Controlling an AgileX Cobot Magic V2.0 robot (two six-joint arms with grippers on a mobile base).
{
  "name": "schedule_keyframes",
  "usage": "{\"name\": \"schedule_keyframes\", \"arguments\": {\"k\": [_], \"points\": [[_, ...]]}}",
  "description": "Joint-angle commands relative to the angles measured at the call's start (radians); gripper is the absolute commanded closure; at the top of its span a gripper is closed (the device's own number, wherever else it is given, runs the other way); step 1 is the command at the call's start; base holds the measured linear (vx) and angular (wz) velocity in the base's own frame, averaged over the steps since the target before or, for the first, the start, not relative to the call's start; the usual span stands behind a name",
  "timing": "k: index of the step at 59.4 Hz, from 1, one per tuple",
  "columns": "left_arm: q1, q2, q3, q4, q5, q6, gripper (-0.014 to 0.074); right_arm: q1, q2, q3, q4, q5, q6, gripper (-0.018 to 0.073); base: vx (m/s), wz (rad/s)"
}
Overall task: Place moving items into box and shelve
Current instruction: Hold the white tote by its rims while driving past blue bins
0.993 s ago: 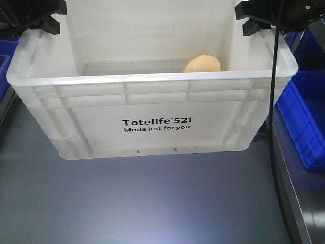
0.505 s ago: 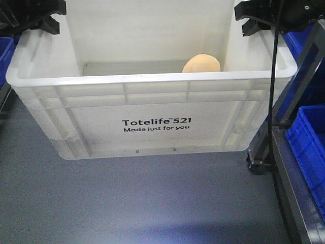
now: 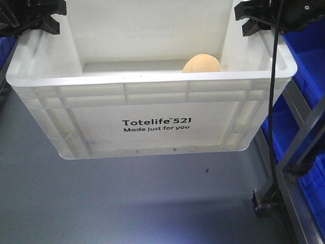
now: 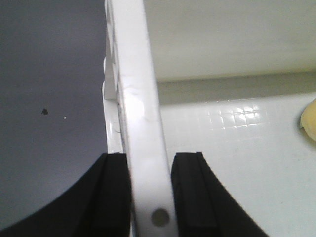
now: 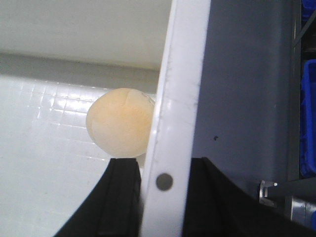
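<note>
box [image 3: 152, 122]: apparently lifted level by both short rims, for shelving | blue bins [image 3: 307, 46]: 3 o'clock, beyond box | left gripper [image 4: 150, 168]: clenched on 9 o'clock rim | right gripper [image 5: 165, 170]: clenched on 3 o'clock rim | yellow-orange ball [image 3: 201, 63]: inside box against 3 o'clock wall; second ball not made out

On my front feed I see a dull grey floor [image 3: 127, 203] with a small dark speck [image 3: 206, 170] on it. To the right stands a grey metal rack [image 3: 304, 128] holding blue bins [image 3: 311, 48], with a black caster wheel [image 3: 260, 201] at its foot. A sliver of another blue bin [image 3: 6, 44] shows at far left.
</note>
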Motion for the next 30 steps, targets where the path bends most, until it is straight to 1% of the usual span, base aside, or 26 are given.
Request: {"name": "schedule_keyframes", "arguments": {"k": [1,17,30], "points": [[-0.014,-0.056,-0.05,-0.074,-0.137,0.007,0.061,0.009,-0.055,-0.046,0.063,-0.116,-0.038,0.0572,0.55,-0.12],[-0.014,-0.056,-0.05,-0.074,-0.137,0.007,0.061,0.009,-0.055,-0.046,0.063,-0.116,-0.038,0.0572,0.55,-0.09],[-0.014,-0.056,-0.05,-0.074,-0.137,0.007,0.061,0.009,-0.055,-0.046,0.063,-0.116,-0.038,0.0572,0.55,-0.01]]}}
